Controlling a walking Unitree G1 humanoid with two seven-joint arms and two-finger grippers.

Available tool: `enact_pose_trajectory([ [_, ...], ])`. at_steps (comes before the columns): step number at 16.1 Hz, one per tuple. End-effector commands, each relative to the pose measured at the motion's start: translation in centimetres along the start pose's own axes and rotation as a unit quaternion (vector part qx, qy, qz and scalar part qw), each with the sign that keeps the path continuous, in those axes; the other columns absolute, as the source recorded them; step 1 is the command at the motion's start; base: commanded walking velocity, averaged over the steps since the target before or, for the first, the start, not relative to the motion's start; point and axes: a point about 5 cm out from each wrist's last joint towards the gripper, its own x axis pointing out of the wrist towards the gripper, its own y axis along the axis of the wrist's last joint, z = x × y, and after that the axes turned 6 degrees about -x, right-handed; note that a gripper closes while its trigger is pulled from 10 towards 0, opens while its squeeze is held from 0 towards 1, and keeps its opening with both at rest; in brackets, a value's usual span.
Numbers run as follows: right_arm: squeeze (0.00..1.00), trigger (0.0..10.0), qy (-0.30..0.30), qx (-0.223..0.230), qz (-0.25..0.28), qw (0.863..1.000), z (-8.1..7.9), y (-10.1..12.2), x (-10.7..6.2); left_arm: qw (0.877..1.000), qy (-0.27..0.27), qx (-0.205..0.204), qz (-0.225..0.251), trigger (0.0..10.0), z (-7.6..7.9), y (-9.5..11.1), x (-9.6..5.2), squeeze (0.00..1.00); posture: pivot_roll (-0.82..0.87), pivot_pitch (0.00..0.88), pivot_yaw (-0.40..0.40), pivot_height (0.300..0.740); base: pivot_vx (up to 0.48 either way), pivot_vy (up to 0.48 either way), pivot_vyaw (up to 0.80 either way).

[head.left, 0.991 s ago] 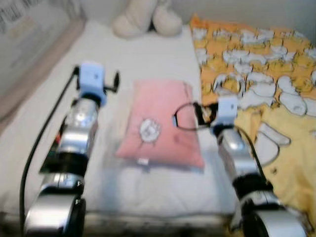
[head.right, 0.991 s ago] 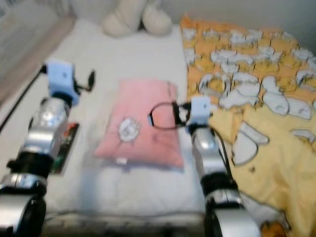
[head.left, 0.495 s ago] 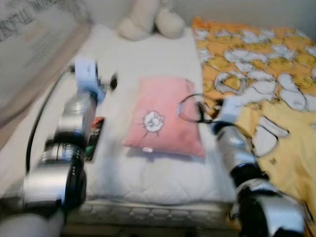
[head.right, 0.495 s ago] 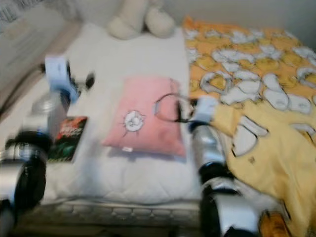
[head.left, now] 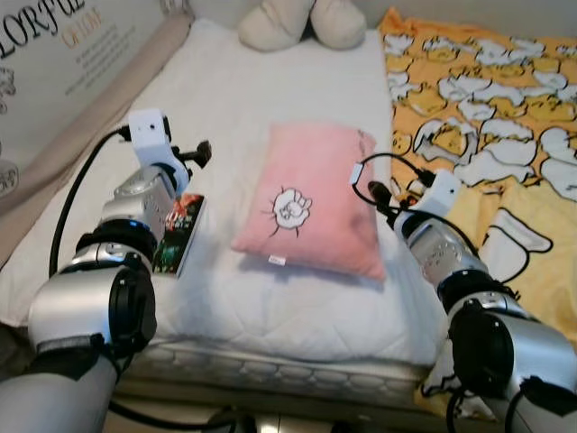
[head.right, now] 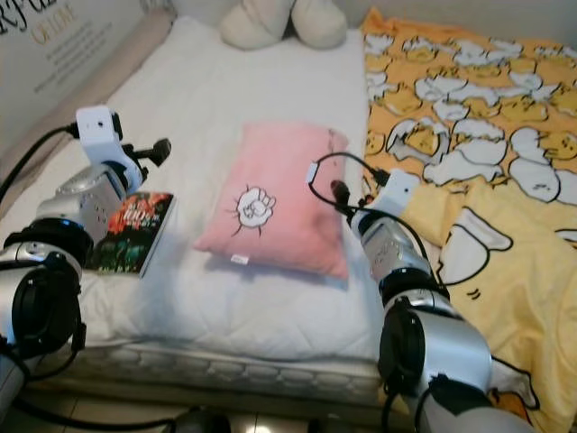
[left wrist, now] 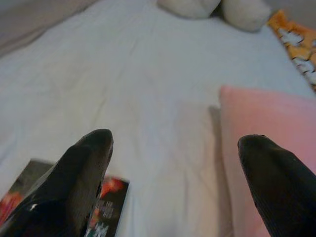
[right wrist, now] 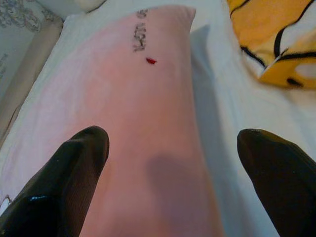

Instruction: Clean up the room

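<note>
A pink pillow [head.left: 311, 198] with a small white emblem lies in the middle of the white bed [head.left: 270, 99]. A dark-covered book [head.left: 178, 233] rests flat on the sheet to its left. A yellow and orange patterned blanket [head.left: 487, 99] is rumpled over the bed's right side. My left gripper [head.left: 200, 153] is open, hovering over the sheet just beyond the book [left wrist: 106, 207]. My right gripper [head.left: 377, 194] is open too, low over the right edge of the pillow [right wrist: 138, 113], with the blanket [right wrist: 276, 34] close beside it.
A cream plush toy [head.left: 302, 23] sits at the head of the bed. A padded beige side rail and a lettered board [head.left: 63, 54] run along the left. The mattress's front edge [head.left: 288, 370] is near my body.
The camera has shifted and the blur has gone. My left arm has swung out to the left, uncovering the book. The right arm has drawn back slightly along the pillow's edge.
</note>
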Motion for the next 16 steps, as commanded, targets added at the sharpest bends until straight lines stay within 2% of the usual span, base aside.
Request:
enact_pose_trajectory([
  [1,0.00,10.0,0.010,0.016,0.003,1.000,-0.7,0.5,0.2,1.000,0.006,-0.016,-0.010,10.0,-0.4,-0.2,0.0,0.00,-0.11,0.161,0.029,0.736,0.000,0.000,0.00],
  [3,0.00,10.0,0.010,0.030,-0.003,1.000,-0.7,0.3,0.3,0.999,-0.012,-0.021,-0.023,10.0,0.4,-0.4,0.1,0.00,-0.13,0.193,0.028,0.736,0.000,0.000,0.00],
  [4,0.00,10.0,0.009,0.046,-0.006,0.999,-0.9,0.3,0.3,0.998,-0.034,-0.007,-0.043,10.0,1.9,-1.1,0.3,0.00,-0.14,0.203,0.029,0.736,0.000,0.000,0.00],
  [6,0.00,10.0,0.012,0.048,-0.006,0.999,-1.0,0.4,0.4,0.998,-0.039,-0.003,-0.050,10.0,2.4,-1.5,0.3,0.00,-0.16,0.217,0.027,0.736,0.000,0.000,0.00],
  [7,0.00,10.0,0.022,0.050,-0.006,0.998,-1.6,0.5,0.5,0.997,-0.051,0.012,-0.057,10.0,3.8,-2.3,0.5,0.00,-0.19,0.238,0.023,0.736,0.000,0.000,0.00],
  [11,0.00,10.0,0.040,0.039,-0.016,0.998,-2.1,0.0,0.5,0.995,-0.065,0.034,-0.067,10.0,4.8,-3.2,0.5,0.00,-0.20,0.253,0.015,0.736,0.000,0.000,0.00],
  [12,0.00,10.0,0.047,0.035,-0.028,0.998,-2.2,-0.7,0.4,0.995,-0.071,0.025,-0.065,10.0,5.3,-3.4,0.5,0.00,-0.21,0.263,0.013,0.736,0.000,0.000,0.00],
  [14,0.00,10.0,0.053,0.042,-0.034,0.997,-2.4,-1.1,0.4,0.996,-0.068,-0.017,-0.062,10.0,5.7,-3.2,0.5,0.00,-0.21,0.264,0.013,0.736,0.000,0.000,0.00],
  [15,0.00,10.0,0.062,0.051,-0.037,0.996,-2.9,-1.3,0.5,0.995,-0.070,-0.047,-0.061,10.0,6.3,-3.1,0.6,0.00,-0.21,0.263,0.013,0.736,0.000,0.000,0.00],
  [16,0.00,10.0,0.071,0.058,-0.037,0.995,-3.4,-1.3,0.5,0.994,-0.072,-0.056,-0.062,10.0,6.6,-3.2,0.6,0.00,-0.21,0.263,0.013,0.736,0.000,0.000,0.00],
])
